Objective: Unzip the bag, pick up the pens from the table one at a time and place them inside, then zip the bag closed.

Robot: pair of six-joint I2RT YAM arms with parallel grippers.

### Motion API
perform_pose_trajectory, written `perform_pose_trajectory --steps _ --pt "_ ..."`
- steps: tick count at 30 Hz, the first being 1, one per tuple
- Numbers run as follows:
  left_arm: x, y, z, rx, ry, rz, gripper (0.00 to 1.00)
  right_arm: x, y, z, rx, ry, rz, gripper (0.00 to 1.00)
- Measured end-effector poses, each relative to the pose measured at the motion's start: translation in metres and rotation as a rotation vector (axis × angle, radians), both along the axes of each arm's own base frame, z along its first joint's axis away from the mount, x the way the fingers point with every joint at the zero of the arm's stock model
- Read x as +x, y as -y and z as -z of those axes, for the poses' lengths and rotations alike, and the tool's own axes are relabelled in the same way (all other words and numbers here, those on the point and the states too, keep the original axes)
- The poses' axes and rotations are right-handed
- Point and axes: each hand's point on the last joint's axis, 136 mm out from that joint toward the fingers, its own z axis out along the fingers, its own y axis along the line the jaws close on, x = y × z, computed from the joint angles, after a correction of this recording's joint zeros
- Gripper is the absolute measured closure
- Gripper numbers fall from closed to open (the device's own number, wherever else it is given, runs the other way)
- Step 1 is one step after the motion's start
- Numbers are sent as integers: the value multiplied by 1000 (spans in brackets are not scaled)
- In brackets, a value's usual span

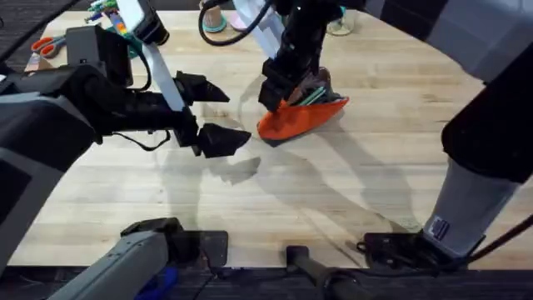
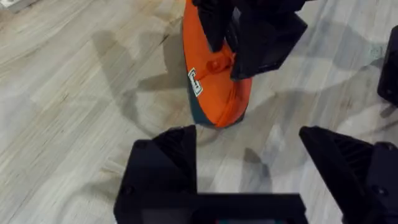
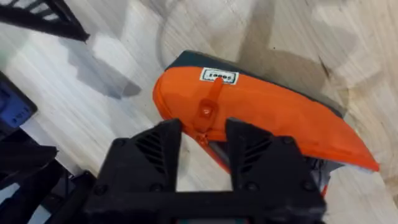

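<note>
The fingers of the right gripper [image 3: 204,140] stand about half open over the zipper line of the bag [image 1: 301,117], with the orange pull [image 3: 208,106] lying just ahead of the gap between them. They are not yet pinched on the zipper track or its slider. The fingers of the left gripper [image 2: 249,165] are spread wide apart and hold nothing. They hover well above the tabletop [image 1: 333,192], just beside the end of the bag nearest them.

The placing reads sensibly for zip work (one gripper at the zipper, the other ready to pin the fabric). The bag rests on its dark grey base near the middle of the tabletop, tilted, and the right arm is not pulling on it. The left gripper would be well placed to steady one end so the slider can run instead of dragging the whole pouch.

In the overhead view the mouth of the bag seems to gape under the right arm, with green and greyish strips showing there. These may be the pens [image 1: 311,96] already inside, though the arm covers most of them and I cannot be sure. How far the zipper has travelled is likewise hidden. The scissors [image 1: 46,46] lie far off at the tabletop's edge.
</note>
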Motion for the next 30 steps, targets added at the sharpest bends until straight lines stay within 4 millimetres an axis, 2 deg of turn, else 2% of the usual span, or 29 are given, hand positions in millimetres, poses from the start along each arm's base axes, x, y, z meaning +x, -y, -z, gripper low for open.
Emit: perform_pose_trajectory --steps 9,10,11,12,30 --pt "0 0 0 0 0 0 6 0 0 0 0 0 0 735" --pt "0 0 0 0 0 0 6 0 0 0 0 0 -2 795" --pt "0 0 0 0 0 0 6 0 0 0 0 -2 2 901" --pt "0 0 0 0 0 0 6 0 0 0 0 -2 3 949" --pt "0 0 0 0 0 0 6 0 0 0 0 -1 3 972"
